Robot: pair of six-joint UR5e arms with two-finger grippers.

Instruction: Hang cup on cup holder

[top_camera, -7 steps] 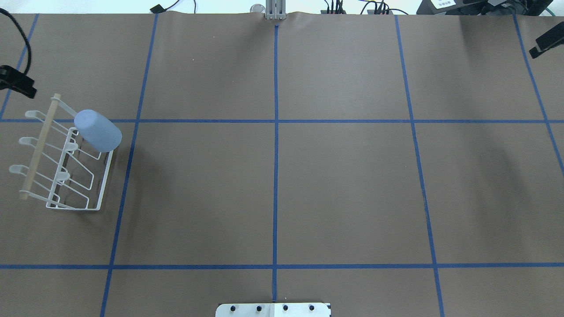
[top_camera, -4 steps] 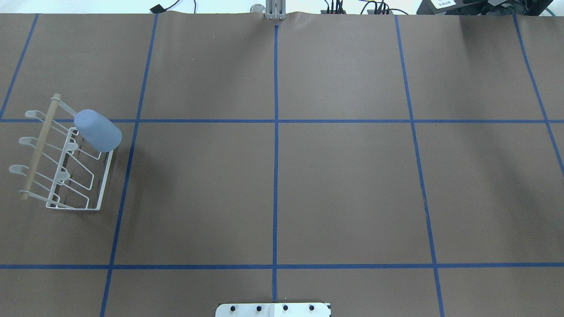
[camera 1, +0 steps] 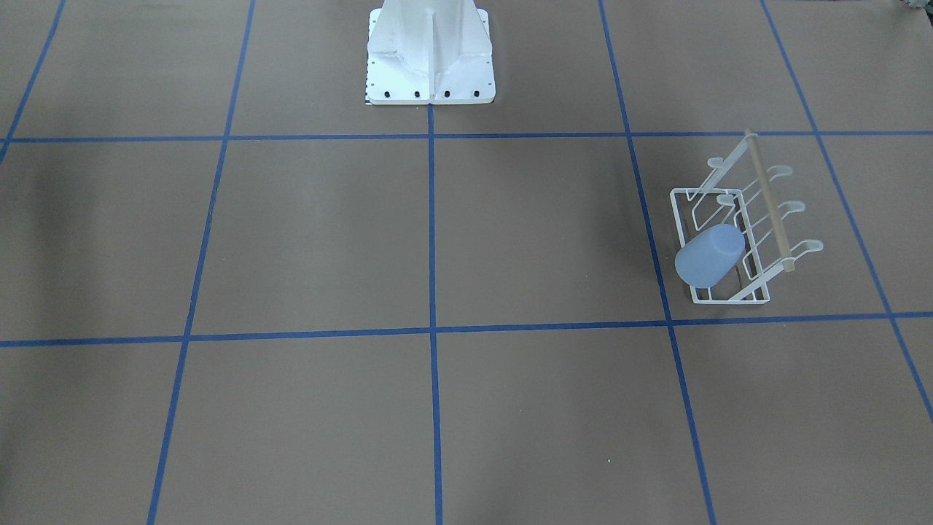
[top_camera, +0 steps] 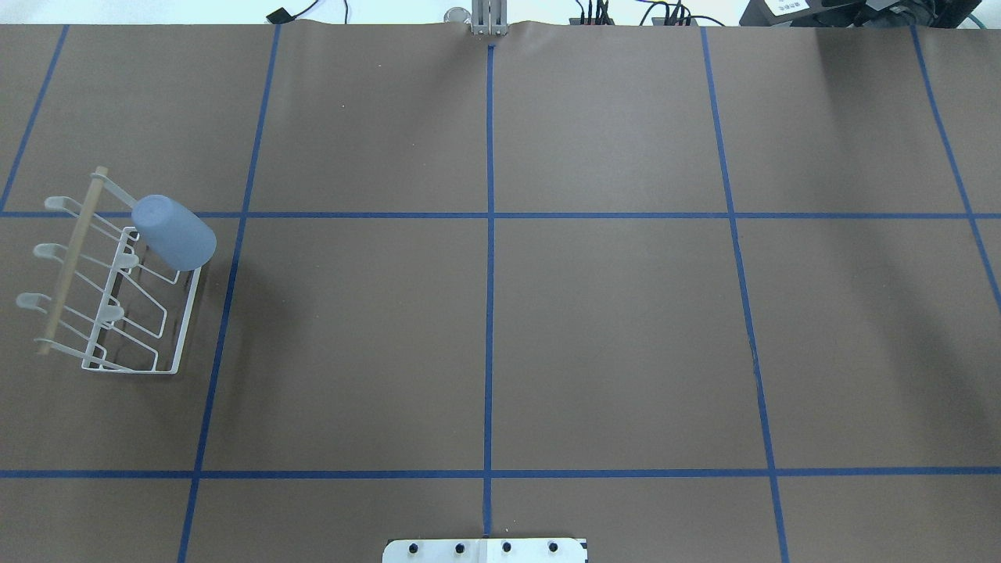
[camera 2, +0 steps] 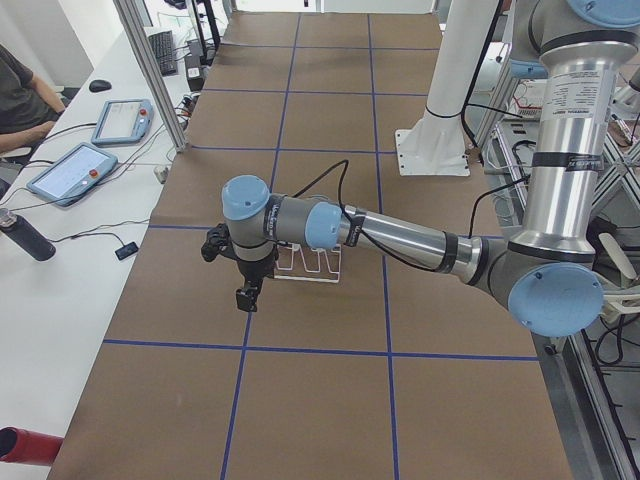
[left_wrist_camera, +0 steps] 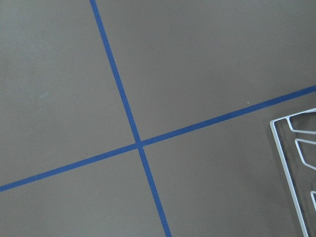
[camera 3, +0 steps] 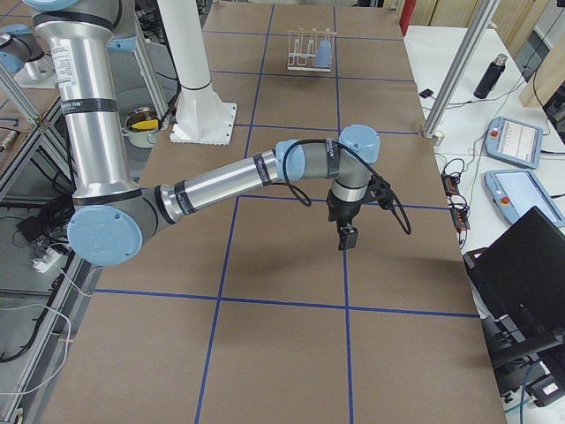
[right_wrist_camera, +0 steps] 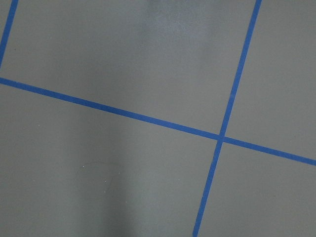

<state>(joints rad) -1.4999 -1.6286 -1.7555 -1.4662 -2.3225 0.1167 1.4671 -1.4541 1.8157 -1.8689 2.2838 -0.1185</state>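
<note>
- pale-blue plastic, the cup sits base-uppermost and tilted on the far end of the cup holder, on the side away from the wooden rod. nothing grips it.
- i judge the hang as made. the step in hand is a clean retreat, plus a check that the cup is seated firmly.
- the left tool hangs over the desk just beside the cup holder. only the side camera shows it, so i cannot tell whether it is released or clenched.
- the same applies to the right tool, which is well apart over the desk's other half.
- procedure: i would raise the left tool straight up before any sideways travel. the cup holder looks like light wire, and a nudge to it could tip the cup off.
- the left wrist view catches a corner of the cup holder at its right edge, so i treat that side as a tight margin.
- edges: the cup holder stands near the desk's left end, rod side outermost. tablets lie beyond the far long edge.
- room: the best travel path runs toward the middle squares, stopping short of the white pedestal.
</note>
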